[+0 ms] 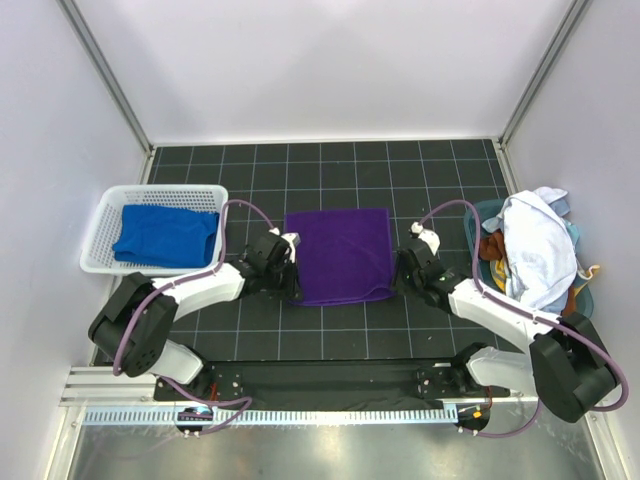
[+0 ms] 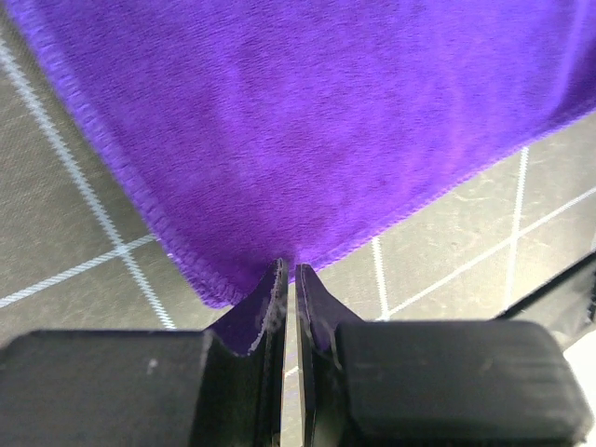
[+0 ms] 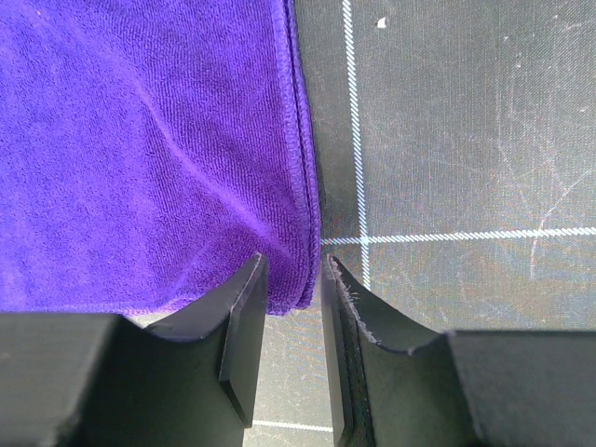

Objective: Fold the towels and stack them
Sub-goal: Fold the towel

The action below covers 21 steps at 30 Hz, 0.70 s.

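The deep purple towel (image 1: 338, 255) lies folded flat on the dark grid mat in the middle. My left gripper (image 1: 292, 286) is at its near left corner. In the left wrist view its jaws (image 2: 289, 270) are pressed almost together on the hem of the purple towel (image 2: 298, 121), which puckers at the tips. My right gripper (image 1: 402, 272) is at the near right corner and stands open (image 3: 293, 268). Its fingers straddle the layered edge of the purple towel (image 3: 140, 158). The royal blue towel (image 1: 165, 235) lies in the white basket (image 1: 100, 225). The white towel (image 1: 535, 250) is heaped at the right.
The white towel sits on a teal tub (image 1: 482, 215) with orange-brown cloth under it, against the right wall. Grey walls close in the left, right and back. Both arm bases stand on the rail at the near edge (image 1: 330, 385).
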### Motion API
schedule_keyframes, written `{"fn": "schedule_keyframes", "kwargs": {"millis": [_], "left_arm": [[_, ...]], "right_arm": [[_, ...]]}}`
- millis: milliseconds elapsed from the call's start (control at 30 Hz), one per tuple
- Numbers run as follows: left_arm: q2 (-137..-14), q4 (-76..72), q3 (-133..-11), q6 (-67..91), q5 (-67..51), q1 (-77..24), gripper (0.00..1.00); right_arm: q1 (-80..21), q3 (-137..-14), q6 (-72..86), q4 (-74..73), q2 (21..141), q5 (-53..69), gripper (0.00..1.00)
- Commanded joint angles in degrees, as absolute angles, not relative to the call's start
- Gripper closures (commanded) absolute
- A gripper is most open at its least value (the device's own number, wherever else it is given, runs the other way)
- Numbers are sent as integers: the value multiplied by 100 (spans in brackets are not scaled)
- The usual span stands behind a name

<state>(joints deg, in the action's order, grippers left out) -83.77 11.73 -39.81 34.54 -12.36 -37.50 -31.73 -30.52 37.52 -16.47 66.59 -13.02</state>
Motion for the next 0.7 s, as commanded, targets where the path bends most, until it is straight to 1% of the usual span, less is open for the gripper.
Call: {"fn": "schedule_keyframes", "kwargs": {"millis": [0,233,533,667], "left_arm": [[-8244,1204,-3955,3524,-976,-3779,89],[-8358,1318,-4008,3665,-607,-3779,89],[-8253,1714,-4043,3709,-106,-3771,89],[-8174,1819,-4008,3753,-53,-3771,89]], "right_arm": [[-3208,-3006,3885,-1591,6653,-1477,64],[-3217,-2874,4078,-1643,6723,-1397,64],[-3243,-2716,4280,-1556,7075,-1196,69],[-3340,-2654,4298,-1643,6891,-1151,66]]}}
